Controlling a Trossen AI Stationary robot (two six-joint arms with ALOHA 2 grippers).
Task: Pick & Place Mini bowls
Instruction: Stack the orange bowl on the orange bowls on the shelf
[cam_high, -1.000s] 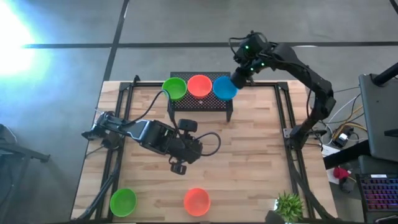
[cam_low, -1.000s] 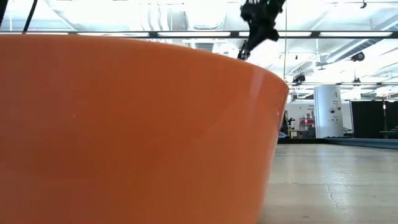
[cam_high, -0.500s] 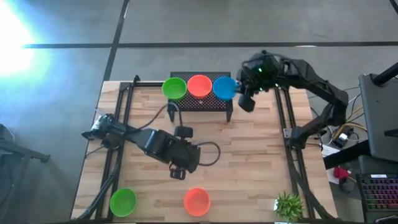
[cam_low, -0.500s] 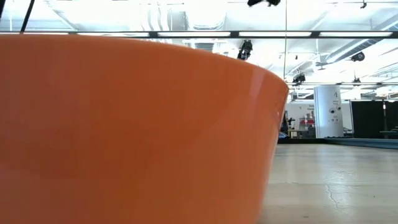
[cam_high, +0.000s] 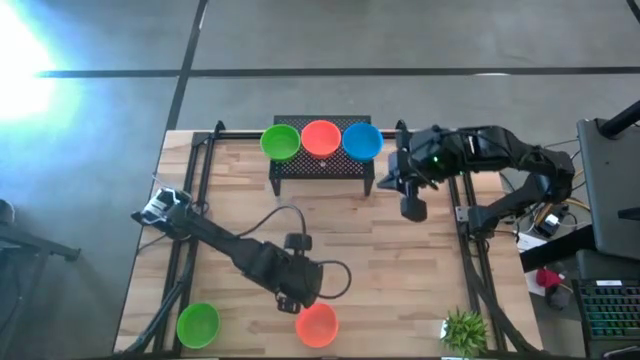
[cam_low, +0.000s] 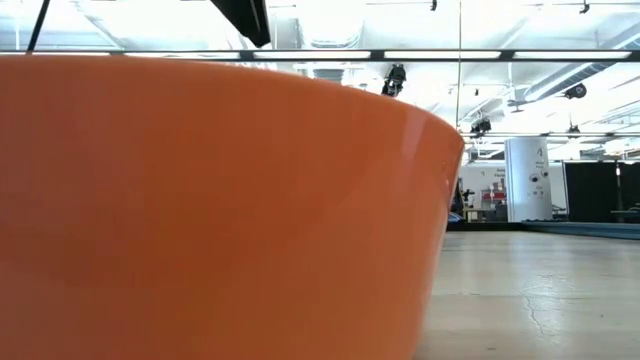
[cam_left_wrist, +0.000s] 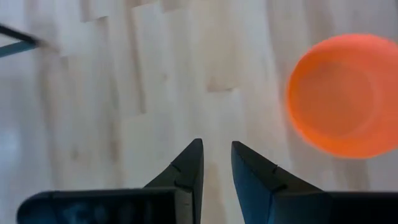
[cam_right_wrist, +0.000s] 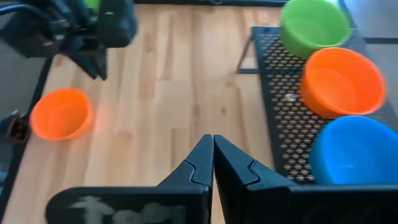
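From my station I read this as the approach to the next pick. Three mini bowls already sit in a row on the black mesh rack (cam_high: 322, 165) at the far edge of the table: a green bowl (cam_high: 280, 141), an orange-red bowl (cam_high: 321, 137) and a blue bowl (cam_high: 362, 140). Two more wait on the wood at the near edge, a loose green bowl (cam_high: 197, 324) toward the left and a loose orange-red bowl (cam_high: 317, 324) near the middle; the low view is almost filled by an orange-red wall, which I take to be that same one. My left gripper (cam_left_wrist: 216, 160) hangs over bare wood just beside the loose orange-red bowl, fingers only slightly parted and holding nothing. My right gripper (cam_right_wrist: 212, 153) is just off the rack's right end near the blue bowl, fingertips pressed together and empty. A small potted plant (cam_high: 464, 328) stands at the near right corner, out of the way. I judge the next move is to widen the left fingers, shift until one finger is inside the rim and one outside, then descend and pinch. Closing off-centre could tip or skate the light bowl.
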